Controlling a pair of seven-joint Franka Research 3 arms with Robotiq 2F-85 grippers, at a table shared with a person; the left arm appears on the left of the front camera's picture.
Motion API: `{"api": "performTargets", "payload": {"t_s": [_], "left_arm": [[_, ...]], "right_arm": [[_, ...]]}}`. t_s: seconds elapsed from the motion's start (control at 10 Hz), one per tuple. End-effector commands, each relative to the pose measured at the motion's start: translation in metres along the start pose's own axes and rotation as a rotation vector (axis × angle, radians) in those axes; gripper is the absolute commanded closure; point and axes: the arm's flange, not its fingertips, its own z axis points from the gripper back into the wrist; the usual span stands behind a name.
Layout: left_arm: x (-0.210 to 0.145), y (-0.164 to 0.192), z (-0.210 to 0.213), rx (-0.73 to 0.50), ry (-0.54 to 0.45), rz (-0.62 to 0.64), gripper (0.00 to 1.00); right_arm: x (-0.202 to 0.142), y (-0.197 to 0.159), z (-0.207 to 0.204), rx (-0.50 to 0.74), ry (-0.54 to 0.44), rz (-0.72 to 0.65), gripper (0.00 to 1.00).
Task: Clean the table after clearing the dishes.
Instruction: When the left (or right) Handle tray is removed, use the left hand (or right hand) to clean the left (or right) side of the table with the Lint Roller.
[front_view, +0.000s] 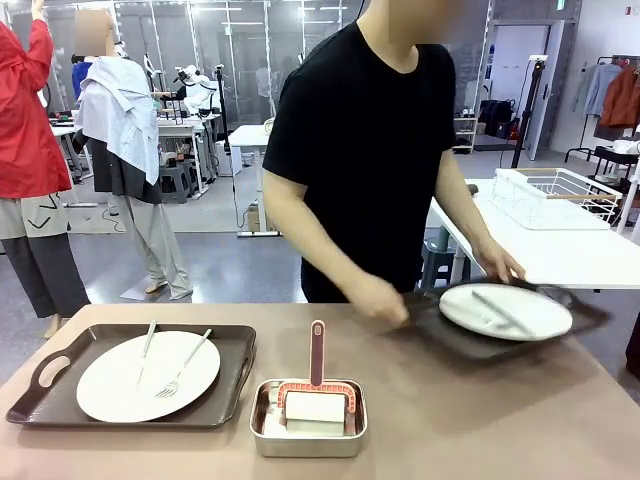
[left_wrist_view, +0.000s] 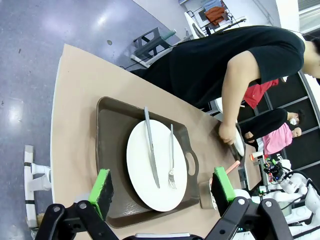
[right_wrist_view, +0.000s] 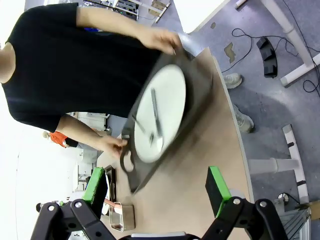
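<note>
The table, beige-brown, is seen across the foreground. On its left part the dark left tray lies flat. It bears the left plate, on which a knife and a fork lie side by side. At the far right edge is the right tray, with the right plate and blurred cutlery upon it. It is gripped at one end by one hand of a person and at the opposite end by the other hand; whether it touches the table cannot be told. Between the trays, near the front edge, a steel pan holds a red-handled tool with a white block. Behind the person a white table carrying a wire rack is visible. In the left wrist view the left gripper is shown above the left tray, fingers spread wide and holding nothing. In the right wrist view the right gripper is likewise shown released, the right tray lying beyond it, apart from its pads.
</note>
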Motion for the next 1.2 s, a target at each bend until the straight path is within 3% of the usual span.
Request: {"api": "performTargets", "payload": {"t_s": [0.0,0.8,1.0,1.1], "left_arm": [[0.001,0.000,0.004,-0.011,-0.003,-0.002,0.00],[0.001,0.000,0.004,-0.011,-0.003,-0.002,0.00],[0.001,0.000,0.004,-0.011,-0.003,-0.002,0.00],[0.001,0.000,0.004,-0.011,-0.003,-0.002,0.00]], "right_arm": [[0.000,0.000,0.001,0.011,-0.003,0.000,0.00],[0.000,0.000,0.000,0.000,0.000,0.000,0.00],[-0.001,0.089,-0.068,-0.030,0.138,0.238,0.00],[-0.022,0.131,-0.114,-0.047,0.238,0.379,0.00]]}}
